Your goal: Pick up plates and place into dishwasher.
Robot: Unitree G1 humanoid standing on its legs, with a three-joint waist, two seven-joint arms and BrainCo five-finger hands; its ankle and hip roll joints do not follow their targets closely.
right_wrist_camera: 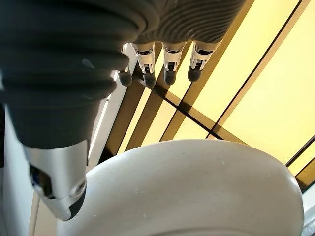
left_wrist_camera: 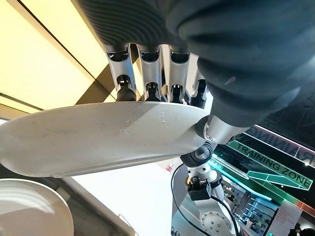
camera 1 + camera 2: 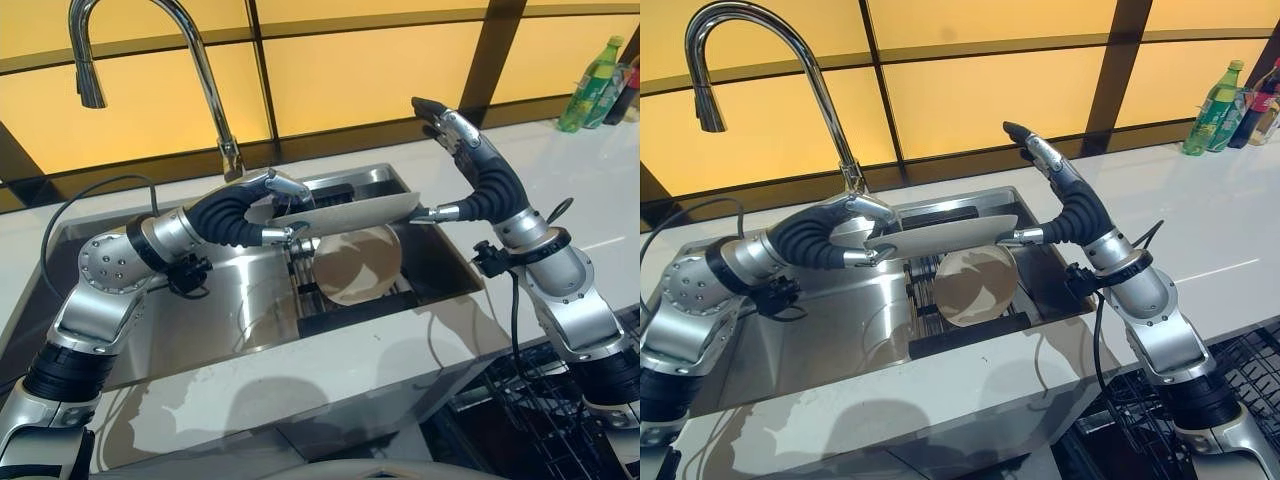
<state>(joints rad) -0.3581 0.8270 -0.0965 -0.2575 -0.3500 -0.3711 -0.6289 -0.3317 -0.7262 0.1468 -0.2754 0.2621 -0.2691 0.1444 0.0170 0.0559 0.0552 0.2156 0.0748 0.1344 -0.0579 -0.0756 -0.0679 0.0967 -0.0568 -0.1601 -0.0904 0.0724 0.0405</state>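
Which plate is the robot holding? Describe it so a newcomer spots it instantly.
Find the steel sink below the tall curved faucet. Above its basin, a white plate hangs steeply tilted in the air, pinched at one edge by the left hand, with the right hand open at the other edge. Unlike it, the second plate lies face up down in the sink.

Bright, even light falls from above. Glowing yellow wall panels [image 3: 360, 75] backlight the scene. Soft shadows lie on the bench [image 3: 250, 395] front edge; glare streaks the steel sink [image 3: 215, 320]. Wrist views blur close up.
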